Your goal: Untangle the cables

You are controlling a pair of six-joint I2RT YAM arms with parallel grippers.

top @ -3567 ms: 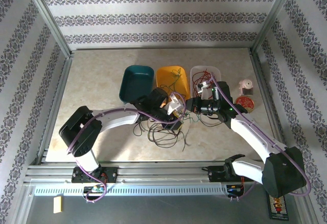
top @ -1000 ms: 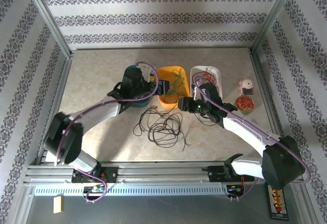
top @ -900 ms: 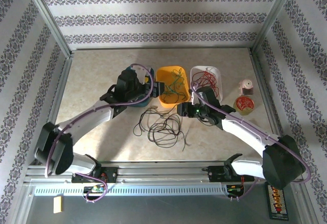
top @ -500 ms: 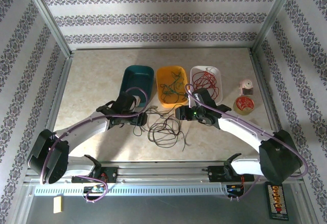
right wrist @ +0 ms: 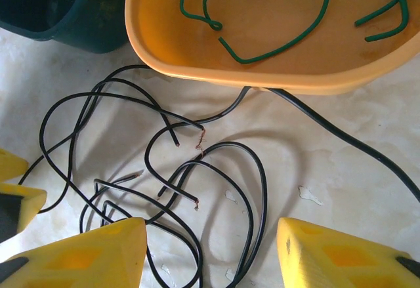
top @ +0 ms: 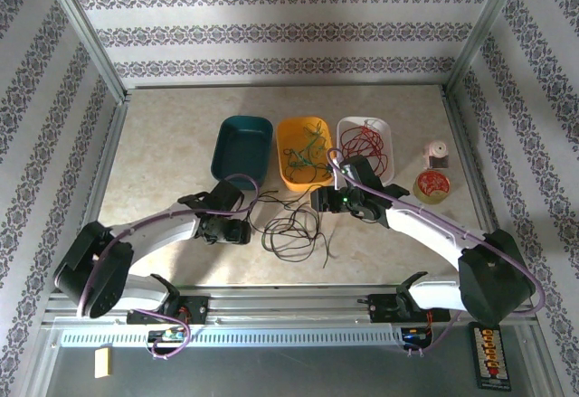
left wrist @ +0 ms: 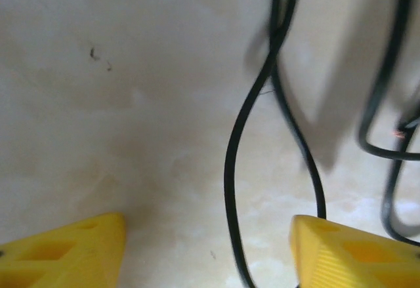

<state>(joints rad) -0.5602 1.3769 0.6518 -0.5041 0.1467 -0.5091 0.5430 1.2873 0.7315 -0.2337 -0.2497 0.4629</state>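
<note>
**Black tangle loose on the table, both grippers beside it**

Black cables lie in a loose heap of overlapping loops on the pale table, at 6 o'clock from the orange bin. They are thin and glossy, and several cut ends show bare copper. One strand runs under the bin's near rim. Green cables curl inside that bin. Red cables fill the white bin at 1 o'clock from the heap. A teal bin sits at 11 o'clock.

The left arm reaches low across the table, its left gripper at 9 o'clock of the heap. Its yellow fingers are spread, with one black strand lying between them, not pinched. The right arm bends in from 3 o'clock, with the right gripper at 1 o'clock of the heap. Its fingers are also spread and hold nothing.
</note>
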